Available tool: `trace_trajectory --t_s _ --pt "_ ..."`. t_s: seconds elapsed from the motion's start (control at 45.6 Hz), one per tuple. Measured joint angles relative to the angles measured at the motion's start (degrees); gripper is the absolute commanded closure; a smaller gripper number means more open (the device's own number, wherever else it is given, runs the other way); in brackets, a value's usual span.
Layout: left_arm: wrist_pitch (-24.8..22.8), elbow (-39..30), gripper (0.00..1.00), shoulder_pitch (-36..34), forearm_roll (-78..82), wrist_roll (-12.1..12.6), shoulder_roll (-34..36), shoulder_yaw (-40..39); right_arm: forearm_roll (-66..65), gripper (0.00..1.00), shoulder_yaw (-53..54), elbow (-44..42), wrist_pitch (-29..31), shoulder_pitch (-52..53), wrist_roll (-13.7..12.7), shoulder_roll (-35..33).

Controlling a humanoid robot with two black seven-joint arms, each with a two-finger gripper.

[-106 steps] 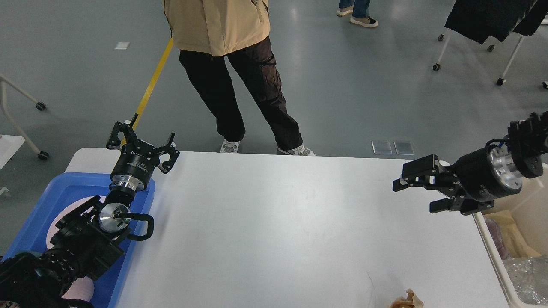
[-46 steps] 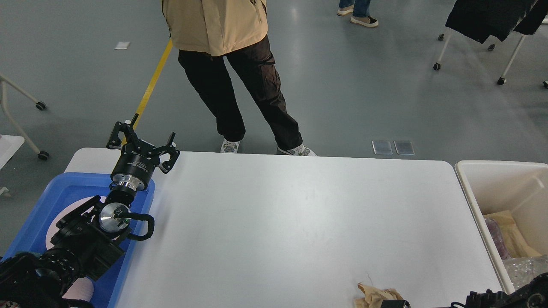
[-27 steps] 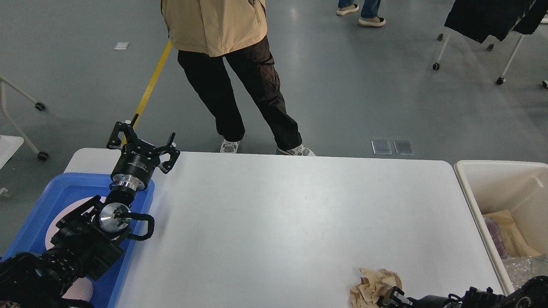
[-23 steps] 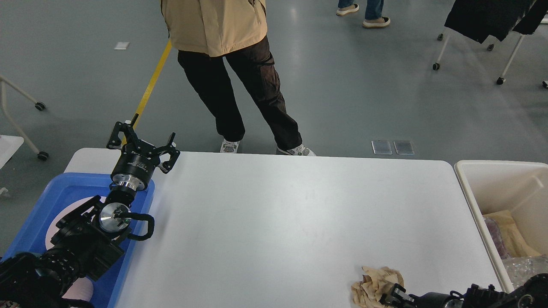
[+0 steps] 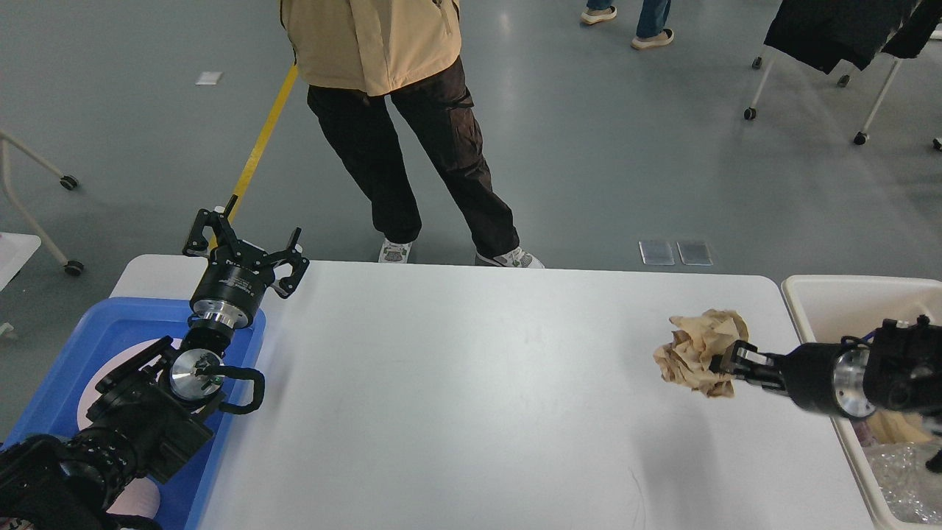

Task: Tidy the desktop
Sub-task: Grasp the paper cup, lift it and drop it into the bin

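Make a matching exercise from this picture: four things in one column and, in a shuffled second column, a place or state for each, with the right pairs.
Things
1. crumpled brown paper
2. blue tray
3. cream bin
4. left gripper

Places or states
A. at the desktop's right end
B. fingers spread, holding nothing
C. held in the right gripper
D. at the desktop's left end

Pairs: 1-C, 2-D, 3-A, 4-B

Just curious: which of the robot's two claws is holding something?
The right gripper, clamped on the crumpled brown paper above the desktop; the left gripper is open and empty.
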Motion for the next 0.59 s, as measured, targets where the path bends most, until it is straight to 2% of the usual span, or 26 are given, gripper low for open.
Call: trace_trajectory --t_s 0.153,0.307,0.482,0.592 --pt "0.00 -0.01 0.01 0.00 0.01 0.00 0.00 0.00 0.00 1.00 -1.17 1.53 10.27 14.97 0.02 5.49" --pt "0.00 -0.01 0.01 0.00 0.01 0.00 -0.11 0.00 0.61 1.00 -0.62 1.77 12.01 20.21 -0.32 10.94" --pt "0.00 0.00 0.01 0.00 0.00 0.00 -0.15 0.00 0.80 1.00 -2.88 -1.84 11.36 14.65 -0.83 10.07" --pt "0.00 0.00 0.01 0.00 0.00 0.00 -0.17 0.00 0.87 1.00 -5.80 -12.03 9.74 4.04 -0.88 8.56"
